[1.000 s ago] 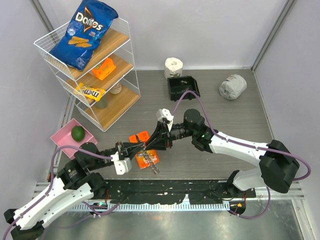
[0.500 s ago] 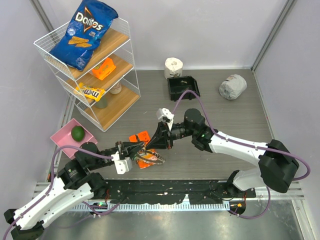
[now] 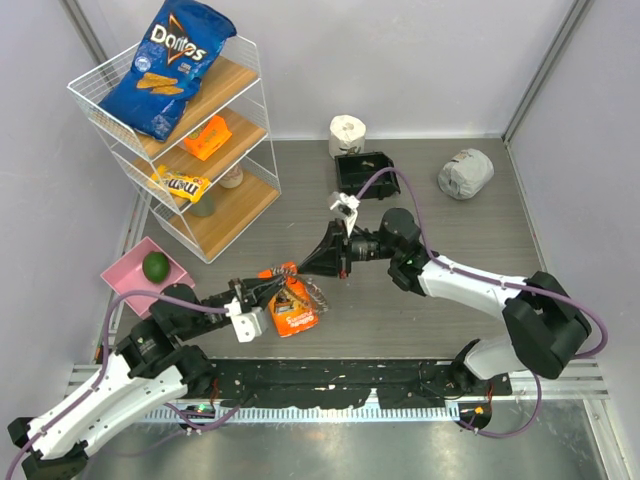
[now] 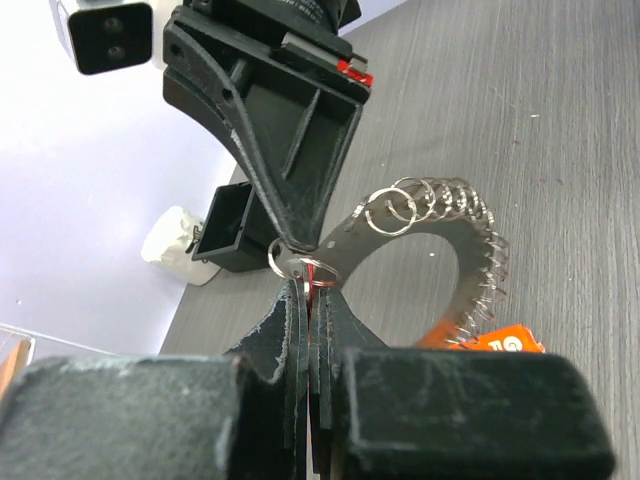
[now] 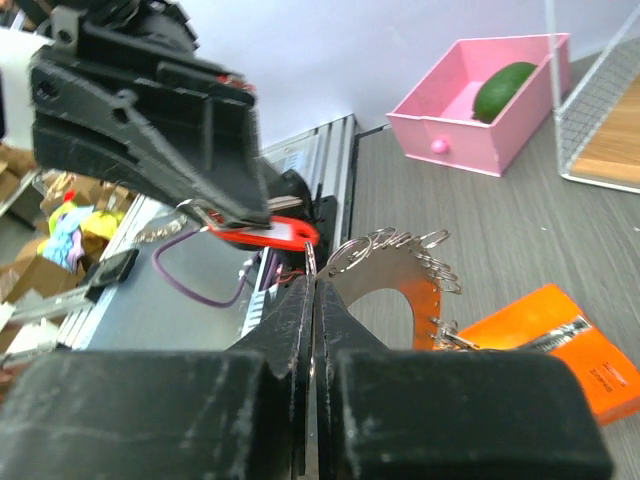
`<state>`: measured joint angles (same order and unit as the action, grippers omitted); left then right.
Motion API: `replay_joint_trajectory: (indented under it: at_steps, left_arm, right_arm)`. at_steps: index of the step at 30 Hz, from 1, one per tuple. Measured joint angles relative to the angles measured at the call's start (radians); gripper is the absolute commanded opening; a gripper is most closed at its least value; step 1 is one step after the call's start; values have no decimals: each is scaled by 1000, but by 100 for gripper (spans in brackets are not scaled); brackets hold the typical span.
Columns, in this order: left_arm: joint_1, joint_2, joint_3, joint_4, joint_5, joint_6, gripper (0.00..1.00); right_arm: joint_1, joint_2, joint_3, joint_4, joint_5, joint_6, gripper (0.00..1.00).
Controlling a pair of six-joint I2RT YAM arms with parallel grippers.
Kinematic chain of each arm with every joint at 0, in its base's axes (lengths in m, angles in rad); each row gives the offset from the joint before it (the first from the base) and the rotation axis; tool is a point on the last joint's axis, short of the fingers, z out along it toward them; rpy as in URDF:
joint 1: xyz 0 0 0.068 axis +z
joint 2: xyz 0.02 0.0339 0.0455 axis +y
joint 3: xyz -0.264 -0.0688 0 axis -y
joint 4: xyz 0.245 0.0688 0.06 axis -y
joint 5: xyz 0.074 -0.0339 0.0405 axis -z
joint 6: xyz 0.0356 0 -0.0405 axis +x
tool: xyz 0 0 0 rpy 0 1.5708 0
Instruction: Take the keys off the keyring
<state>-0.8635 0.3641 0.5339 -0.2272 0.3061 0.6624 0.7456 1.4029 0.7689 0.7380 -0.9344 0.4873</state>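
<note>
The keyring [image 3: 314, 293] hangs between my two grippers, just above an orange packet [image 3: 293, 312]. It is a flat silvery band with several small split rings along its edge, clear in the left wrist view [image 4: 432, 236] and the right wrist view [image 5: 398, 276]. My left gripper [image 3: 283, 284] is shut on a red-headed key [image 5: 266, 236] and its split ring [image 4: 300, 272]. My right gripper [image 3: 319, 268] is shut on the keyring's edge [image 5: 312, 268], tip to tip with the left one. Other keys are hidden.
A wire shelf [image 3: 205, 215] with a Doritos bag stands at the back left. A pink box [image 3: 128, 280] holding a green fruit [image 3: 155, 265] lies left of the arms. A toilet roll [image 3: 347, 130], a black tray [image 3: 365, 175] and a grey crumpled lump [image 3: 465, 173] sit at the back.
The keyring is still held above the orange packet. The left gripper barely moved, and the right one shifted a little toward the back.
</note>
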Motion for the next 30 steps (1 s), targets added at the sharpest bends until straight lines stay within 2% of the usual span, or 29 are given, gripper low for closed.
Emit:
replay_joint_trajectory:
  at_steps: [7,12,20,26,30]
  left_arm:
    - [0,78,1,-2,11,0,0]
    - [0,85,2,-13,3,-2,0]
    - [0,114,3,-10,-64,-32,0]
    - [0,245,35,-16,-150,-92,0]
    - [8,336,57,-1,-196,-163,0]
  right_arm:
    - [-44,21,-29,76,35,92,5]
    - [-49,15,-37,90,74,86,5]
    - [-95,-72,-88,-69,291,-16,5]
    - [-131,-140,-130,-146,468,-52,5]
    - [-145,-251,-192,-217,650,-92,5]
